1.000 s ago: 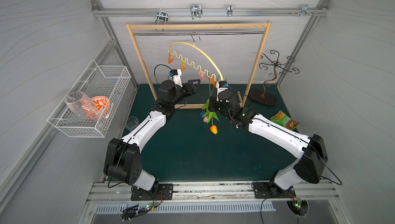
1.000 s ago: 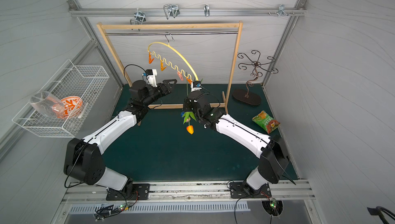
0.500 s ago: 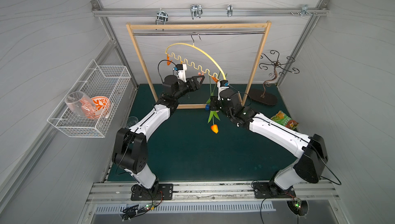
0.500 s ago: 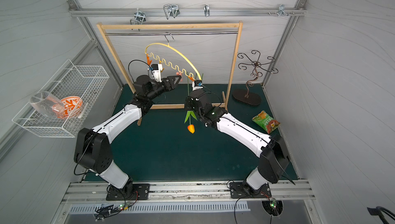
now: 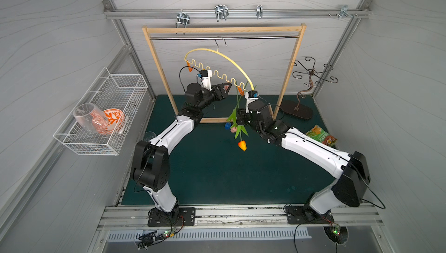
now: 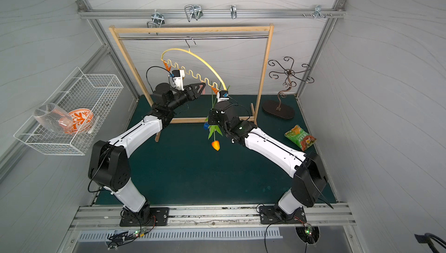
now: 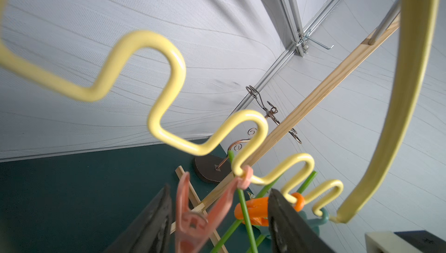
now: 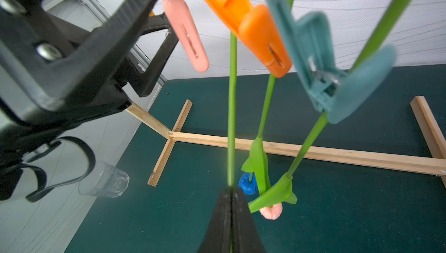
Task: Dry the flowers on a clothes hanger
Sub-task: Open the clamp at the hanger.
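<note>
The right gripper is clamped on the thin green stem of the orange tulip, whose head hangs upside down below it. From the closed black fingers the stem runs straight up between the pink pin and the orange pin. Its top end reaches the wavy bar.

The left gripper has its jaws apart, one on each side of the pink pin. There is a clear gap on the side toward the orange pin, and I cannot tell whether the other finger touches. Its fingers are matte black, triangular open frames.

The pins are smooth plastic with small metal springs, and each hangs by a ring from a dip in the bar. The orange pin grips the stem of the blue tulip. Beside it, the teal pin grips the stem of the pink tulip. Both heads hang downward, with glossy green leaves just above them.

The hanger is glossy pale yellow, an arch over a wavy lower bar. Its metal hook hangs on the rail of the rack, which is pale bare wood. The hanger is tilted, with the end near the right arm lower.

Below lies a dark green matte mat. A clear ribbed tumbler stands upright at the mat's edge.
</note>
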